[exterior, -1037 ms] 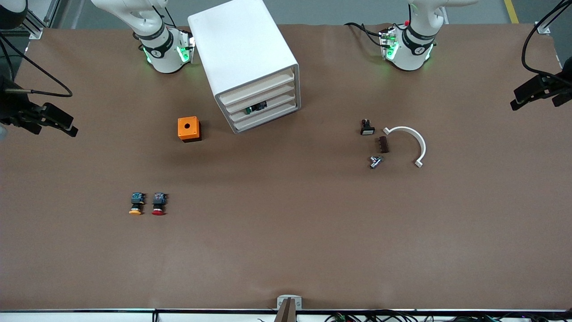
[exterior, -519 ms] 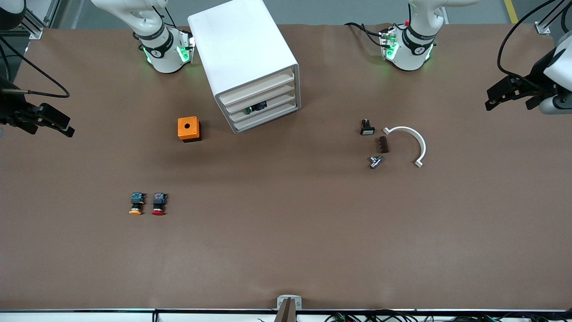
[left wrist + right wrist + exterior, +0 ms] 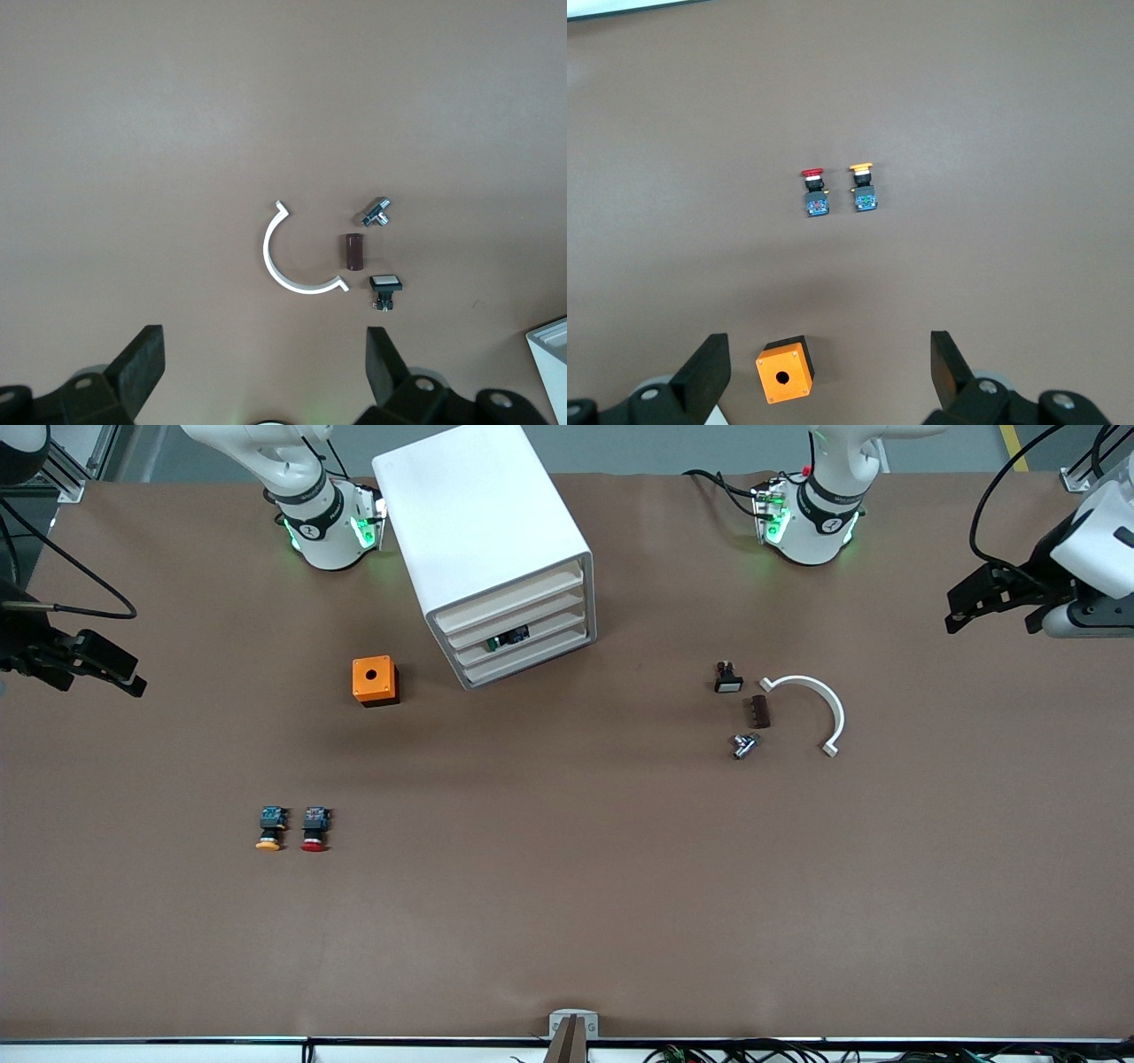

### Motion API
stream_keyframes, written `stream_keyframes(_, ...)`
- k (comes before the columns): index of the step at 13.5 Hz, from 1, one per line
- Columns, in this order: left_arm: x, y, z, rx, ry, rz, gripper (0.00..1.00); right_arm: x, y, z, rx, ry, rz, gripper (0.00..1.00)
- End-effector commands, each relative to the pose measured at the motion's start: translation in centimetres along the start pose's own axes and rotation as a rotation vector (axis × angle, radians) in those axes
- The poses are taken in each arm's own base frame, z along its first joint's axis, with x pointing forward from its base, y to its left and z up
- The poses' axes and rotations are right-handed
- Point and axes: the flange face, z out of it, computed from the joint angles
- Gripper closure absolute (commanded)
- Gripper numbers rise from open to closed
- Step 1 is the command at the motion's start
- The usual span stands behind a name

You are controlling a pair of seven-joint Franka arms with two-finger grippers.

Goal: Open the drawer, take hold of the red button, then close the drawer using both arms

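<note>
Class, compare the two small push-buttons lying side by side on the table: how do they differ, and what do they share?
Cap colour: the red button has a red cap, the orange button an orange one.
Position: the red button lies closer to the cabinet; the orange button lies toward the right arm's end of the table.
Shared: both have dark boxy bodies, look the same size and shape, and lie with caps pointing toward the front camera.

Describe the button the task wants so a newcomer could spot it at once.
Start at the white cabinet; nearer the front camera sits an orange box. Nearer still, two small push-buttons lie side by side. The button has the red cap; its twin has an orange one.
</note>
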Motion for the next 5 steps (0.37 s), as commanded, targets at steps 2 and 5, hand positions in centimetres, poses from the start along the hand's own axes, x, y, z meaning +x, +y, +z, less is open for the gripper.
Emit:
stream_keyframes(2,-0.4,0.4,-0.4,-0.007,0.009,-0.009,0.0,-0.3,0.3,-0.7,-0.016,0.009,0.016,0.0)
stream_keyframes(5,0.3,0.2,-1.1,-0.003,0.023,-0.01,0.0,-0.3,0.3,-0.6,-0.017,0.009,0.016,0.0)
